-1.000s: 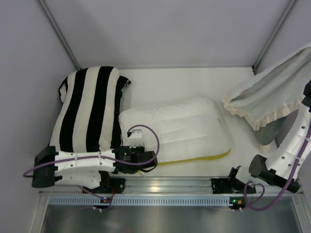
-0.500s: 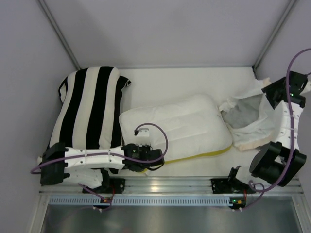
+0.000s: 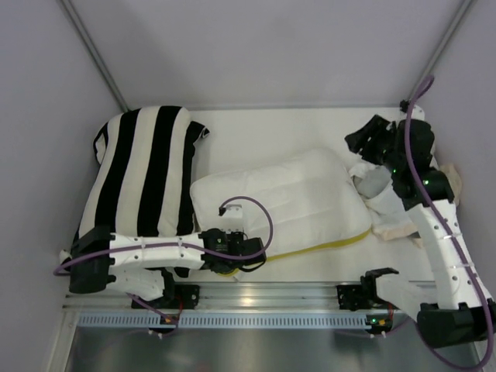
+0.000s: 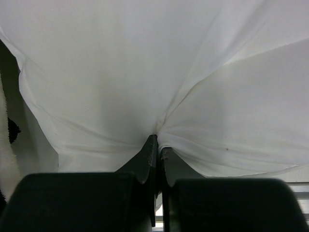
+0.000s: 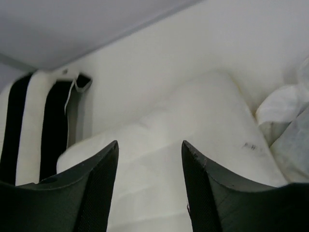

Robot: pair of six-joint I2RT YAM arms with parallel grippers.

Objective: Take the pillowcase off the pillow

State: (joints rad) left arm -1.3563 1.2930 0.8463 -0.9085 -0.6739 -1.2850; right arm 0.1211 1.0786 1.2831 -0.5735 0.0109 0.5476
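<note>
**Bare pillow (image 3: 287, 198), pillowcase (image 3: 385, 208) heaped at its right end**

The black-and-white striped cushion (image 3: 143, 174) touches the pillow's left end. The pillow lies on the bench (image 3: 271, 128), long axis left to right, yellow band nearside. The pillowcase is crumpled against its right end (grey face partly showing), close by the right hand (image 3: 363, 139), which hangs open and empty and is by far the nearer. The left hand (image 4: 158, 141) is clamped on the pillow's near-left fabric.
</note>
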